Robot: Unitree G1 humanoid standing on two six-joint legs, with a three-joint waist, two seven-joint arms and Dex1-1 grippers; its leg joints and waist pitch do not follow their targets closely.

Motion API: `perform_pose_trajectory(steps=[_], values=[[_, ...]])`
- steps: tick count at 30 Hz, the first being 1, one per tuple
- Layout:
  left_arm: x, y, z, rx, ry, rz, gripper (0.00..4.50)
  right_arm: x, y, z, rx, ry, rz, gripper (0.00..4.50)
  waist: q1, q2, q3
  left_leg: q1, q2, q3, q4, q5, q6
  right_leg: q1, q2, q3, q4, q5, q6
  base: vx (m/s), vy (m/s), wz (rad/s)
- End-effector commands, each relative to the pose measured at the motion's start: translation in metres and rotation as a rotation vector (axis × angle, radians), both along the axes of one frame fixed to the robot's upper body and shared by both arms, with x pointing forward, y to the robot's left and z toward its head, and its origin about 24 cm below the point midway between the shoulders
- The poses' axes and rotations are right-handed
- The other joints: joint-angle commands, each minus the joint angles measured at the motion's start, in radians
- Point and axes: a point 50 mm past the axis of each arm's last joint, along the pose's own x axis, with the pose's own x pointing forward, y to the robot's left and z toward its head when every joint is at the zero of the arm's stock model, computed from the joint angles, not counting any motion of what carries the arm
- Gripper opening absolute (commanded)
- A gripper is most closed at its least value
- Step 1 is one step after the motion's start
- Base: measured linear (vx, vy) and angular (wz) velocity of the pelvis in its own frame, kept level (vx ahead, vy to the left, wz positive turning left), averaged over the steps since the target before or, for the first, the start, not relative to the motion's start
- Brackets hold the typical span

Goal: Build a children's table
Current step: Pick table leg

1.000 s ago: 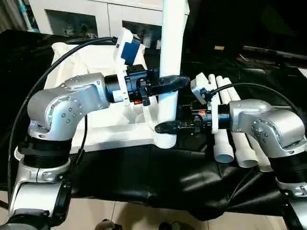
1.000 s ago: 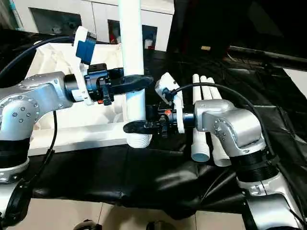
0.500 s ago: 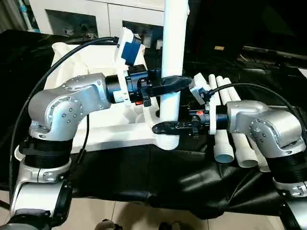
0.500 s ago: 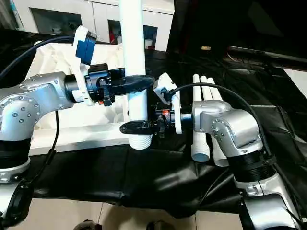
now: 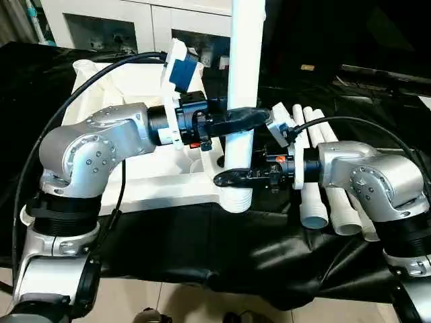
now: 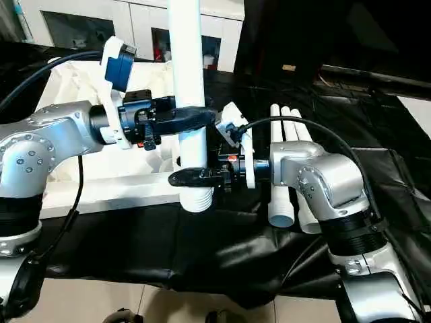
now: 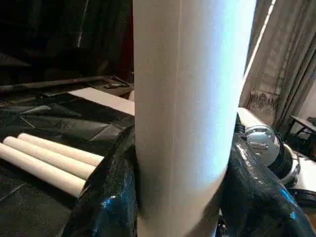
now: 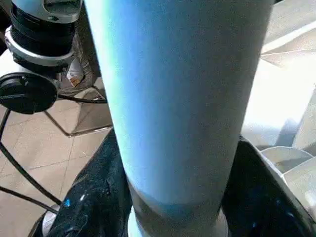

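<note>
centrally, left gripper (image 5: 244,116) clamped around upright leg (image 5: 244,60), a black finger on each side of the tube as seen in the left wrist view, around the lower to middle part of the shaft. right gripper (image 5: 237,177) lower on the same tube, just above the ribbed flared end (image 5: 236,199); fingers wrapped to either side in the right wrist view, so judged gripping rather than merely bracketing, though how firmly cannot be told.

relative to upright leg: long axis vertical, flared end down, held in the air above the near corner of tabletop (image 5: 135,182), which lies underside-up on black cloth (image 5: 202,249). the end shows below the lower fingers, not seated in the corner socket. grippers approach from opposite sides, left arm from the tabletop side, right arm from the side of spare legs (image 5: 323,168). both in contact, so neither nearer; right hand closer to the joint, left hand closer to the top.

outward from upright leg: three spare legs lying flat and parallel on the cloth, well apart from the socket, long axes running away from the robot, open ends toward it. white cabinet (image 5: 135,27) behind the tabletop.

judged relation for the coming move: tube axis must line up with the socket axis straight below; downward press or twist along that vertical line, upper hand letting go, lower hand holding.
</note>
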Motion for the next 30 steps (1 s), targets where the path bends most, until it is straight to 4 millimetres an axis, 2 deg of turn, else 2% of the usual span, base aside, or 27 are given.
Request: perform_pose_trajectory(steps=[1,7,8,9,11,12,16,17,18,19,20,22,23,24,25,26,27,28,29,30], values=[[-0.002,-0.002,0.001,0.007,-0.019,-0.013,1.85,-0.001,-0.003,0.003,0.012,0.003,0.001,1.98,0.004,0.011,-0.085,0.006,0.035,-0.006,-0.062,-0.044,0.012,0.082,-0.065,0.046,-0.06,-0.121,-0.205,0.0,0.0,0.0],[-0.001,-0.001,0.002,-0.003,-0.03,0.01,1.85,-0.001,-0.003,0.003,0.026,0.004,-0.014,1.94,0.005,0.015,-0.087,0.006,0.035,-0.006,-0.062,-0.04,0.011,0.083,-0.066,0.046,-0.059,-0.104,-0.21,0.0,0.0,0.0],[-0.002,-0.001,0.001,-0.045,0.024,-0.016,2.2,-0.001,-0.003,0.002,0.041,0.006,-0.027,1.94,0.006,0.019,-0.091,0.007,0.035,-0.007,-0.06,-0.039,0.009,0.085,-0.066,0.046,-0.056,-0.095,-0.214,0.0,0.0,0.0],[-0.003,0.0,0.001,-0.053,0.034,-0.018,2.55,-0.001,-0.003,0.002,0.044,0.006,-0.031,1.94,0.006,0.018,-0.091,0.006,0.035,-0.006,-0.06,-0.038,0.008,0.085,-0.066,0.046,-0.056,-0.088,-0.217,0.0,0.0,0.0],[-0.003,0.002,0.001,-0.104,0.047,-0.027,2.55,-0.001,-0.003,0.001,0.066,0.01,-0.053,1.93,0.008,0.017,-0.093,0.004,0.034,-0.006,-0.06,-0.04,0.008,0.087,-0.067,0.045,-0.057,-0.082,-0.224,0.0,0.0,0.0],[-0.001,0.004,0.001,-0.137,0.027,0.018,2.64,-0.001,-0.004,0.001,0.083,0.012,-0.065,1.92,0.009,0.02,-0.095,0.006,0.035,-0.007,-0.059,-0.042,0.007,0.087,-0.066,0.044,-0.056,-0.083,-0.226,0.0,0.0,0.0],[0.006,0.012,0.0,-0.264,0.011,0.124,2.86,-0.001,-0.006,0.003,0.139,0.018,-0.104,1.9,0.01,0.02,-0.096,0.004,0.036,-0.007,-0.06,-0.059,0.006,0.089,-0.067,0.043,-0.062,-0.087,-0.226,0.0,0.0,0.0],[0.006,0.014,-0.001,-0.297,0.014,0.129,2.86,-0.001,-0.007,0.004,0.149,0.015,-0.114,1.88,0.012,0.024,-0.095,0.007,0.036,-0.008,-0.06,-0.067,0.003,0.087,-0.067,0.043,-0.063,-0.101,-0.223,0.0,0.0,0.0],[0.005,0.019,-0.001,-0.365,0.015,0.154,2.86,0.0,-0.008,0.006,0.17,0.005,-0.135,1.88,0.013,0.03,-0.095,0.008,0.036,-0.01,-0.061,-0.082,-0.003,0.087,-0.067,0.042,-0.064,-0.133,-0.21,0.0,0.0,0.0],[0.005,0.019,-0.001,-0.365,0.015,0.154,2.86,0.0,-0.008,0.006,0.17,0.005,-0.135,1.88,0.011,0.027,-0.094,0.006,0.036,-0.009,-0.061,-0.085,-0.005,0.087,-0.067,0.042,-0.066,-0.137,-0.208,0.0,0.0,0.0],[0.006,0.025,-0.001,-0.421,0.01,0.201,2.86,0.001,-0.009,0.008,0.191,-0.008,-0.159,1.87,0.013,0.031,-0.092,0.007,0.036,-0.01,-0.062,-0.099,-0.01,0.087,-0.067,0.041,-0.068,-0.154,-0.205,0.0,0.0,0.0],[0.007,0.033,0.002,-0.486,-0.011,0.28,2.86,0.005,-0.011,0.011,0.22,-0.014,-0.198,1.87,0.011,0.031,-0.091,0.009,0.037,-0.011,-0.064,-0.124,-0.013,0.086,-0.067,0.04,-0.075,-0.187,-0.196,0.0,0.0,0.0],[0.008,0.039,0.003,-0.511,-0.019,0.314,2.86,0.006,-0.013,0.014,0.233,-0.039,-0.219,1.87,0.013,0.029,-0.09,0.013,0.037,-0.011,-0.065,-0.142,-0.017,0.084,-0.068,0.038,-0.078,-0.222,-0.184,0.0,0.0,0.0],[0.01,0.045,0.004,-0.521,-0.033,0.375,2.86,0.008,-0.016,0.018,0.253,-0.055,-0.238,1.87,0.012,0.022,-0.083,0.013,0.037,-0.01,-0.068,-0.152,-0.017,0.081,-0.067,0.038,-0.083,-0.246,-0.175,0.0,0.0,0.0],[0.011,0.05,0.004,-0.525,-0.042,0.416,2.86,0.008,-0.017,0.021,0.265,-0.065,-0.249,1.87,0.013,0.023,-0.079,0.015,0.037,-0.012,-0.07,-0.171,-0.019,0.079,-0.068,0.037,-0.085,-0.293,-0.158,0.0,0.0,0.0],[0.017,0.06,-0.001,-0.455,-0.061,0.53,2.86,0.011,-0.02,0.025,0.298,-0.103,-0.296,1.87,0.015,0.016,-0.072,0.015,0.038,-0.015,-0.075,-0.176,-0.019,0.075,-0.069,0.037,-0.086,-0.329,-0.134,0.0,0.0,0.0],[0.02,0.066,-0.004,-0.394,-0.097,0.617,2.86,0.013,-0.021,0.028,0.302,-0.135,-0.333,1.87,0.014,0.019,-0.073,0.018,0.039,-0.015,-0.075,-0.172,-0.019,0.073,-0.069,0.037,-0.087,-0.332,-0.125,0.0,0.0,0.0],[0.02,0.066,-0.004,-0.394,-0.097,0.617,2.86,0.013,-0.021,0.028,0.302,-0.135,-0.333,1.87,0.012,0.021,-0.069,0.017,0.041,-0.017,-0.078,-0.173,-0.02,0.071,-0.067,0.037,-0.087,-0.33,-0.105,0.0,0.0,0.0],[0.027,0.074,-0.012,-0.248,-0.161,0.758,2.86,0.02,-0.025,0.03,0.291,-0.191,-0.422,1.87,0.012,0.02,-0.069,0.018,0.04,-0.017,-0.078,-0.17,-0.019,0.071,-0.068,0.037,-0.089,-0.331,-0.1,0.0,0.0,0.0],[0.029,0.077,-0.018,-0.14,-0.208,0.827,2.86,0.025,-0.029,0.028,0.274,-0.217,-0.496,1.87,0.007,0.033,-0.066,0.02,0.04,-0.019,-0.082,-0.185,-0.029,0.064,-0.065,0.037,-0.092,-0.339,-0.072,0.0,0.0,0.0]])
